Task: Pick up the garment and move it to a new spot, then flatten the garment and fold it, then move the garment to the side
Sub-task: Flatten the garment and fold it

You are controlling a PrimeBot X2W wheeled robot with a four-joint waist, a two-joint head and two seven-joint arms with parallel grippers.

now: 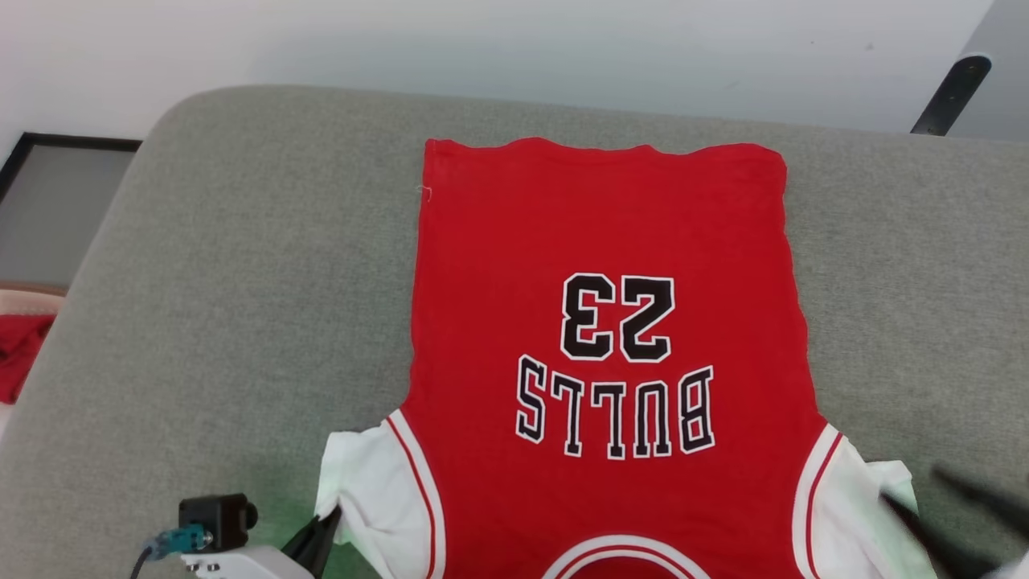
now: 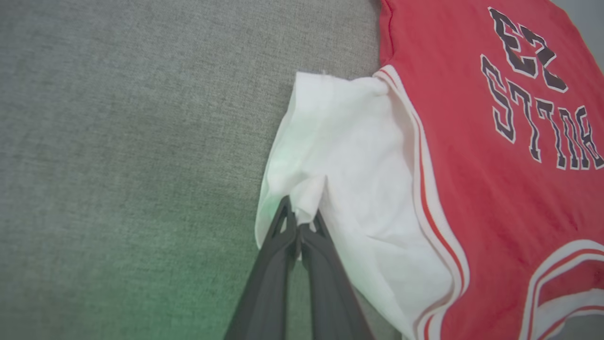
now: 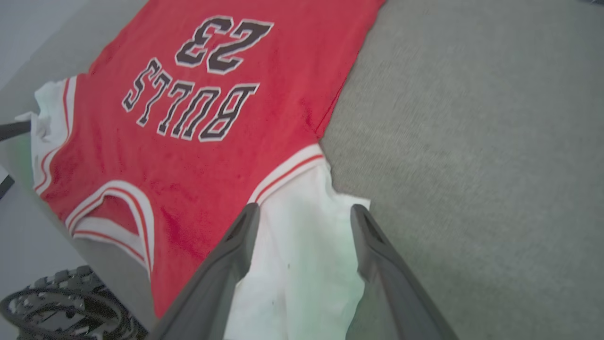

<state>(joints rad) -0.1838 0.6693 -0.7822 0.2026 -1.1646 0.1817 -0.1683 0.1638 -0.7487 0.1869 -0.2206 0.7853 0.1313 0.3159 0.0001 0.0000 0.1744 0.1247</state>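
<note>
Jersey (image 1: 603, 265) lies flat on a grey cushion (image 1: 241, 281) (23 upside down). Left gripper (image 2: 299, 221) pinches its 7 o'clock sleeve — right gripper (image 3: 306, 210) gapes wide over the 5 o'clock one. Red cloth (image 1: 20, 354) at 9 o'clock.

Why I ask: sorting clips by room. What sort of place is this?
Probably indoors, perhaps a living room: a grey upholstered surface, sofa-like, before a pale wall, the garment spread on it.

A red cloth bundle (image 1: 20, 354) lies beyond the left edge of the grey cushion (image 1: 241, 281).
</note>
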